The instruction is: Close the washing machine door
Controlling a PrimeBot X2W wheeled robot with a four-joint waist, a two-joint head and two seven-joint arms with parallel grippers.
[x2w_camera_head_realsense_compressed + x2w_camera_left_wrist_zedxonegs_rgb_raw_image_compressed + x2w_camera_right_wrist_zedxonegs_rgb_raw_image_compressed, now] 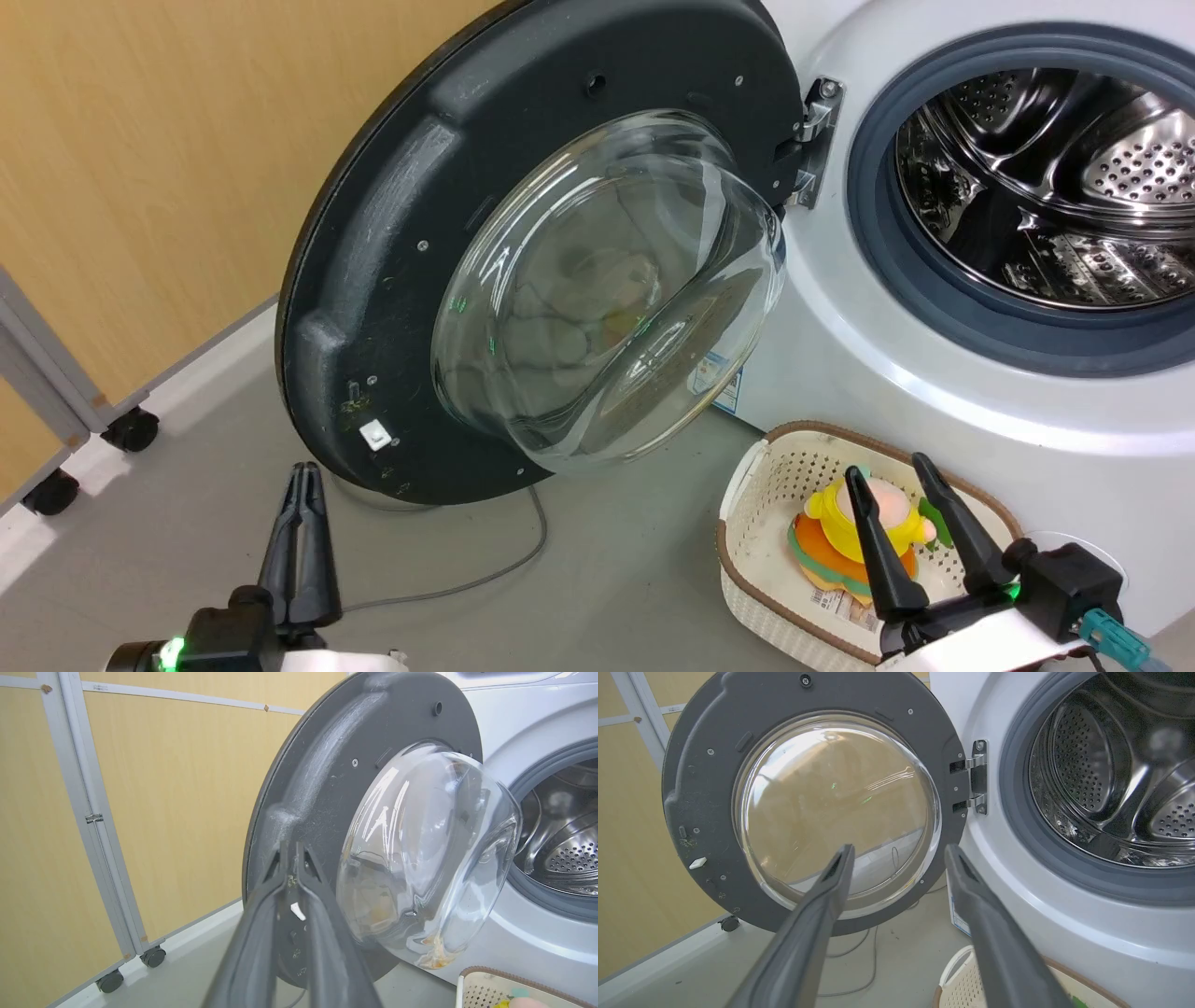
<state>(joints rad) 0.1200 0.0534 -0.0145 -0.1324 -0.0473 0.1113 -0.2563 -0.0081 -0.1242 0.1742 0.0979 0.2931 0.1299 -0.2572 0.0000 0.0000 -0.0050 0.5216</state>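
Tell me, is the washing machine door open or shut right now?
Open. The washing machine door stands wide on its hinge, and the steel drum shows.

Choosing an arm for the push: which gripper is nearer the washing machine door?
Left. The left gripper, shut, points at the free lower edge of the washing machine door, close beneath it. The right gripper, open, hangs over the basket, farther off.
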